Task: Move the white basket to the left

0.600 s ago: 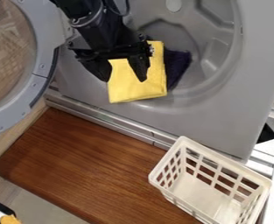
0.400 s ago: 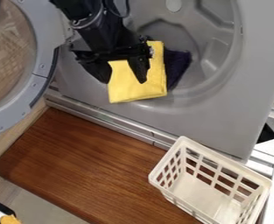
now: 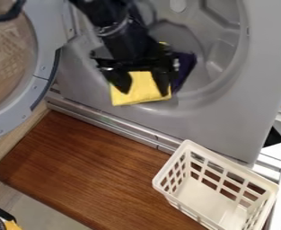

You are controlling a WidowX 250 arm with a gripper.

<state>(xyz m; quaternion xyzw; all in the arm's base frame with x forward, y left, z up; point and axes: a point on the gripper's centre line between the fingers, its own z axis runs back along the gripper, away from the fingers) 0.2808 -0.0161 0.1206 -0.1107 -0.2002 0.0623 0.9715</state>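
Observation:
My black gripper [image 3: 145, 92] hangs at the upper middle, over the yellow cloth at the washer's opening. Its two fingers stand apart, with the cloth visible behind and between them. Down at the lower right, the white basket [image 3: 209, 207] stands upright on the right end of the brown wooden board, well away from the gripper. The inside of the basket is bare.
A yellow cloth [image 3: 141, 85] and a dark purple cloth [image 3: 185, 67] lie in the opening of the grey washer [image 3: 208, 117]. Its round door [image 3: 41, 74] stands open at the left. The wooden board [image 3: 94, 166] extends left of the basket.
The gripper has moved right and slightly down, covering more of the yellow cloth. Both cloths and the basket have stayed in place.

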